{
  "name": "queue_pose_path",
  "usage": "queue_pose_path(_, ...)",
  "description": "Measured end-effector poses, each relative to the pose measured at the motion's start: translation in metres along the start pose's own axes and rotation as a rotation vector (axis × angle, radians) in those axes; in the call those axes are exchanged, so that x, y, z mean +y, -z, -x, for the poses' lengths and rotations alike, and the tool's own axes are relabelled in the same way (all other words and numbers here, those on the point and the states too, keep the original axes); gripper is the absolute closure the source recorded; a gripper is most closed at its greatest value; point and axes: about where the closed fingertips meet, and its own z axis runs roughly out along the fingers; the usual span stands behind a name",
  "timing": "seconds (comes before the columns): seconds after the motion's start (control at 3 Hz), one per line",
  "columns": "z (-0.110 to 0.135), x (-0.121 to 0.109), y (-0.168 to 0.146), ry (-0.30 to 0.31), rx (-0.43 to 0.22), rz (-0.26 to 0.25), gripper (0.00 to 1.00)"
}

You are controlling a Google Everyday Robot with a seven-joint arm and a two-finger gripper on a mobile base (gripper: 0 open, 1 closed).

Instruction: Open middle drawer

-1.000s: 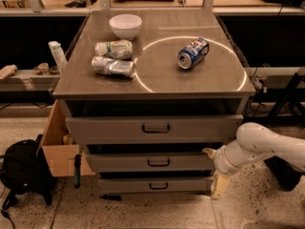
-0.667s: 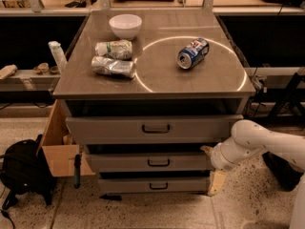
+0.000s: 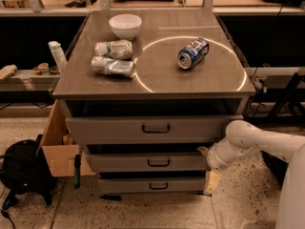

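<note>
Camera view: three light-grey metal drawers are stacked under a grey tabletop (image 3: 214, 87). The wide, low-fronted middle drawer (image 3: 124, 162) with a small dark bar handle is second down, its inside hidden in shadow. The white arm's gripper (image 3: 211, 175) sits at that drawer's right end; whether it grips anything I cannot tell. On top are one white bowl (image 3: 125, 25), two crumpled silvery packets (image 3: 113, 67) and one blue can (image 3: 193, 53) on its side.

3 grey drawers, mid-frame: top drawer (image 3: 109, 128), middle drawer (image 3: 119, 162), bottom drawer (image 3: 125, 185), 1 dark handle ea. On tabletop (image 3: 190, 82): 1 white bowl (image 3: 125, 25), 1 blue can (image 3: 193, 53), 2 crumpled silvery packs (image 3: 113, 67). Lower left: 1 cardboard box (image 3: 59, 159), 1 black backpack (image 3: 21, 173). 1 gripper (image 3: 208, 168), lower right, by the middle drawer's right end.
</note>
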Motion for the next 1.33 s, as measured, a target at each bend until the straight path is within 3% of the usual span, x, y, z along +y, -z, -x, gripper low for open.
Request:
queue_pose_path(0.33, 0.0, 0.0, 0.0, 0.0, 0.0, 0.0, 0.19)
queue_pose_path(1.33, -0.0025, 0.005, 0.0001, -0.004, -0.002, 0.004, 0.89)
